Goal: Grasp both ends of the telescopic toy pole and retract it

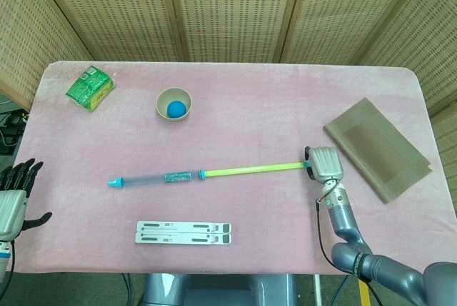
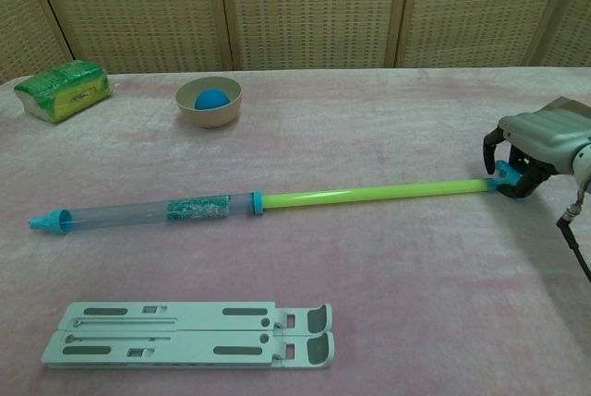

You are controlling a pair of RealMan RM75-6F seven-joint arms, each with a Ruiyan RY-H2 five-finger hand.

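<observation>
The telescopic toy pole (image 1: 214,172) (image 2: 277,198) lies extended across the middle of the pink table. Its clear barrel with a cyan tip (image 2: 44,222) points left, and its yellow-green rod (image 2: 369,194) runs right. My right hand (image 1: 323,162) (image 2: 534,140) sits low over the rod's cyan end piece (image 2: 503,177), its fingers curled around it in a grip. My left hand (image 1: 14,193) shows only in the head view, over the table's left edge. Its fingers are spread and it holds nothing, well away from the cyan tip.
A beige bowl (image 1: 174,103) with a blue ball stands behind the pole. A green packet (image 1: 91,88) lies at the back left and a brown mat (image 1: 376,148) at the right. A white folded stand (image 1: 184,232) lies near the front edge.
</observation>
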